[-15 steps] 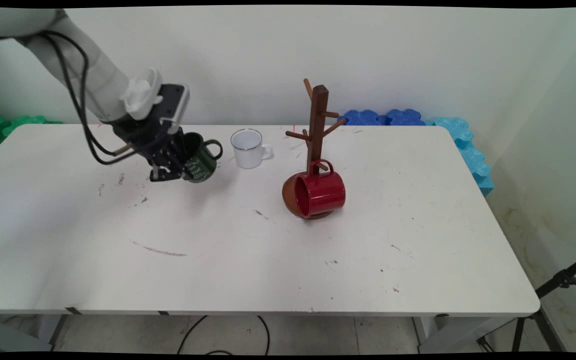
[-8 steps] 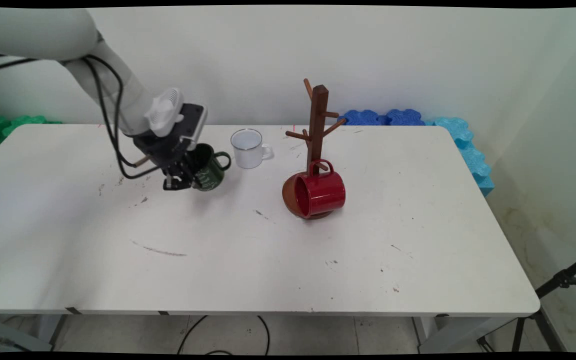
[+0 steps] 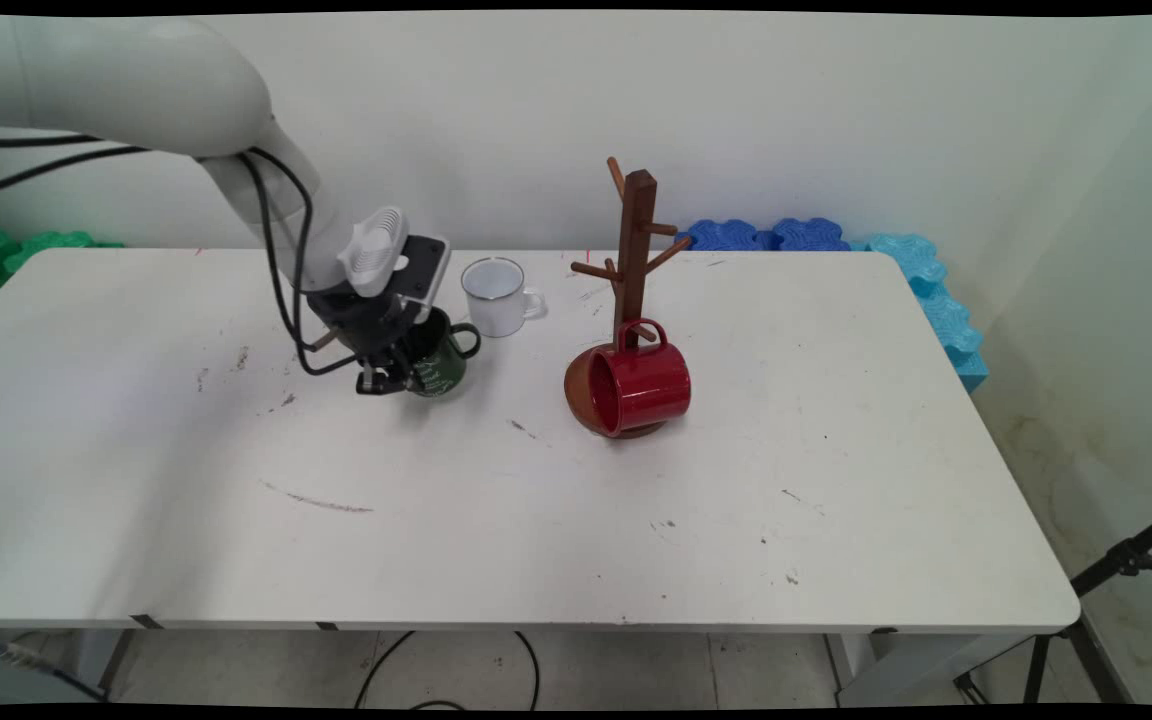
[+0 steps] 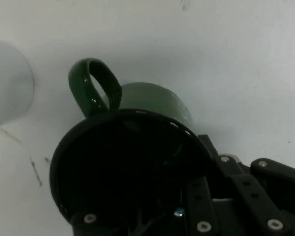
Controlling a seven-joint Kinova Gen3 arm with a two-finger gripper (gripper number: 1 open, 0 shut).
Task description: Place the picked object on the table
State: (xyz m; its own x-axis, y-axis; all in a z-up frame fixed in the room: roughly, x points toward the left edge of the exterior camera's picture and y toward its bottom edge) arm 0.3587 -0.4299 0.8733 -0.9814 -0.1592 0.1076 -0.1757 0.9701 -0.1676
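Green mug (image 3: 439, 361), one of three mugs on view, is clamped by its rim in the black gripper (image 3: 383, 378), one finger inside and one outside, tilted just above the table's (image 3: 536, 520) far left part; its handle (image 4: 95, 88) shows in the hand view. One white mug (image 3: 496, 296) stands upright just beyond it, and one red mug (image 3: 636, 388) hangs sideways on a low peg of the single wooden rack (image 3: 631, 270). The white table is scuffed, with a pale wall behind, blue foam blocks (image 3: 836, 245) at its far right and green ones (image 3: 11, 250) at far left.
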